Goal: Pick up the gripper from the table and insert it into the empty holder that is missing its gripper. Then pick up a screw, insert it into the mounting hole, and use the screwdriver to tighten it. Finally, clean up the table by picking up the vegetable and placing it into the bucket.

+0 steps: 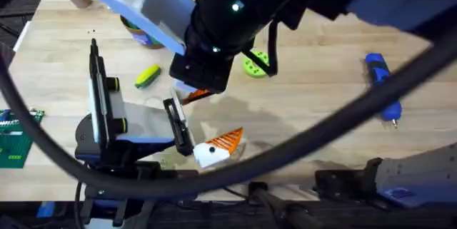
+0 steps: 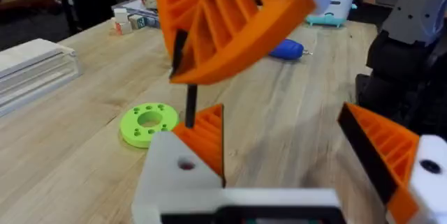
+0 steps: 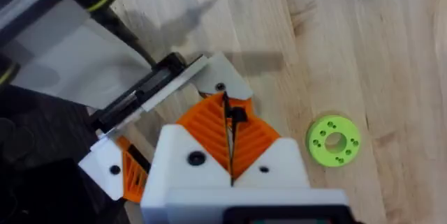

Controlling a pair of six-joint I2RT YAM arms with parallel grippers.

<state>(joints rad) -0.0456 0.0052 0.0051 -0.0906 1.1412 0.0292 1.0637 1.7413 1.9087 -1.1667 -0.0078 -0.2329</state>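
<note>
Far left, the bucket [image 1: 145, 39] sits half hidden at the back of the table [image 1: 321, 58], with the corn-cob vegetable [image 1: 148, 76] lying just in front of it. We judge cleanup is not yet started.

The left gripper [image 2: 283, 137] is spread wide, fingers well apart. Its near white holder [image 2: 171, 182] carries the orange gripper finger [image 2: 207, 135], which looks seated, so we read the step in hand as screw insertion.

The right gripper [image 3: 229, 116] hangs directly over that holder, closed down on a thin dark pin that we take for the screw [image 2: 190, 105]. The screw's lower end is at the seated finger, beside the mounting hole [image 2: 186, 163]. We can't tell whether it's actually in a hole.

To do this well:
- keep the left arm rigid, since it is the fixture
- line the screw axis up with the hole before pushing, as a tilted shank will jam or skate off the plastic
- descend slowly and release only once the screw stands on its own
- don't nudge the orange finger out of its seat

Further right lies the green disc [image 1: 255, 63], not ours to touch. Far right, the blue screwdriver [image 1: 380, 83] lies well apart from everything, free for the right arm.
</note>
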